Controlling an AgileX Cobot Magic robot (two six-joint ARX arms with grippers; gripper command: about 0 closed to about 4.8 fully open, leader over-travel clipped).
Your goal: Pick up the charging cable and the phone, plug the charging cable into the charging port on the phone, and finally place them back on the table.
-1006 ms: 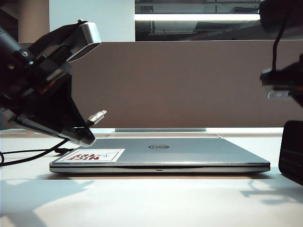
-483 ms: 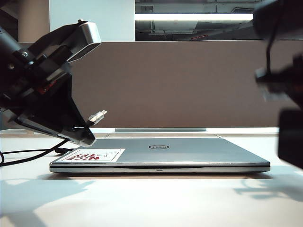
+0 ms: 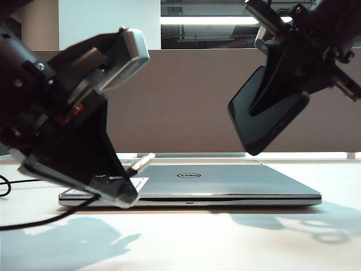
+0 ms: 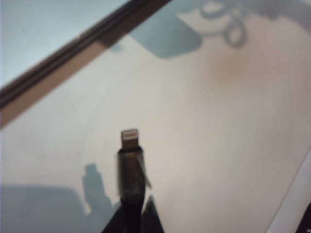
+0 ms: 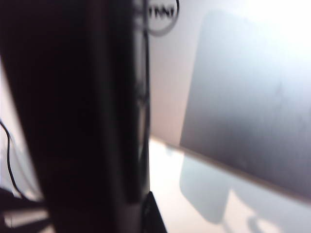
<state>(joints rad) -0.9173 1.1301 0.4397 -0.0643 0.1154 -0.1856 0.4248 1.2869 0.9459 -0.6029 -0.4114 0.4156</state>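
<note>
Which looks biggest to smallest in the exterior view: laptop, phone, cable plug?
1. Laptop, spanning most of the table's width.
2. Phone, held up by the right pincer; it may sit nearer the camera, so true ratio is unsure.
3. Cable plug, sticking out of the left pincer.

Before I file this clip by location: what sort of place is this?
Probably an office or lab workstation: a closed silver Dell laptop lies on a white table, a tall grey-brown divider panel stands behind it, and ceiling strip lighting shows beyond.
</note>
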